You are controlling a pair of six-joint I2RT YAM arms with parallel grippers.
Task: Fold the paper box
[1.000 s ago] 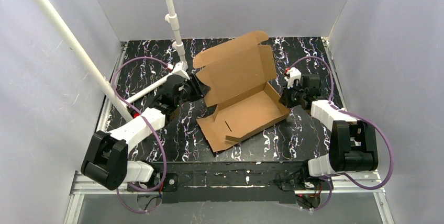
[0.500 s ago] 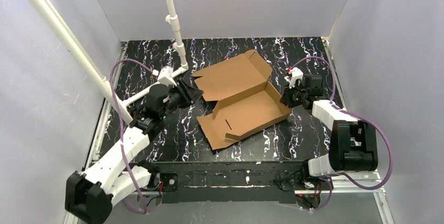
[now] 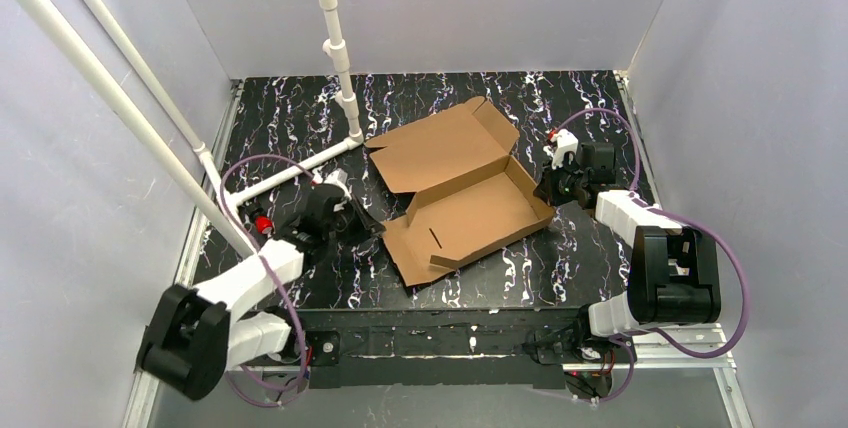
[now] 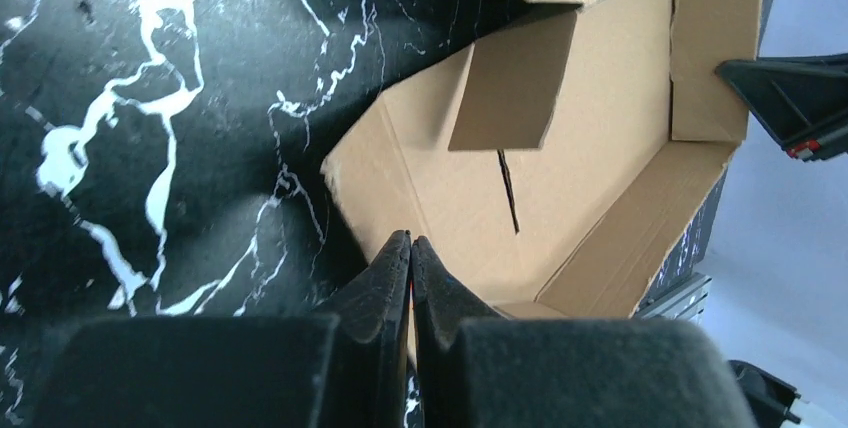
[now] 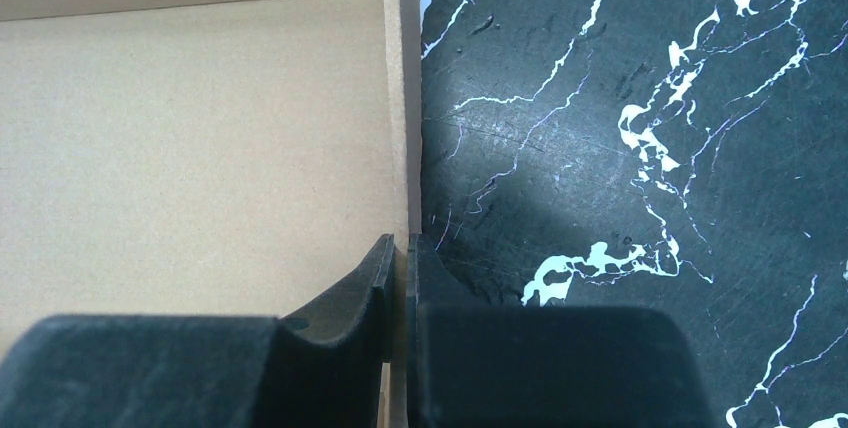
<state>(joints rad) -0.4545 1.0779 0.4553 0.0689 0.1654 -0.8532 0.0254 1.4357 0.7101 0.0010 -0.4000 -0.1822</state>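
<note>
Paper box (image 3: 470,213) in the middle of the tabletop (image 3: 300,118), only half formed. Shallow tray lying flat, lid open and leaning back toward the far side. Long near wall and right end wall standing, left end flap lying flat with a slot cut in it.

Right pincer (image 5: 402,240) at the right end of the tray, pinching the upright end wall, with the cardboard edge running down into the narrow gap between the fingers. Left pincer (image 4: 410,241) pressed together and holding nothing, tips low just at the outer edge of the flat left flap.

Handling, as a judgement only:
- Plain corrugated cardboard, so probably very light and easy to shove across the smooth marbled tabletop. Better to hold one side down while working on the other.
- Stiff across the panels and weak only along the creases, so likely to bend where scored and to spring back a little when released.
- Dry and slightly rough, so not slippery in a pinch.
- Not fragile, but easy to dent or crease wrongly under a hard squeeze on the middle of a panel.

Best places to take hold: free edges of flaps and walls, close to a crease, thin enough for a narrow pinch. No raised edge on the flat left flap, so probably a matter of sliding a tip under it or pushing it up from outside. Some risk of the whole box turning around the right-hand hold when pushed from the left.
</note>
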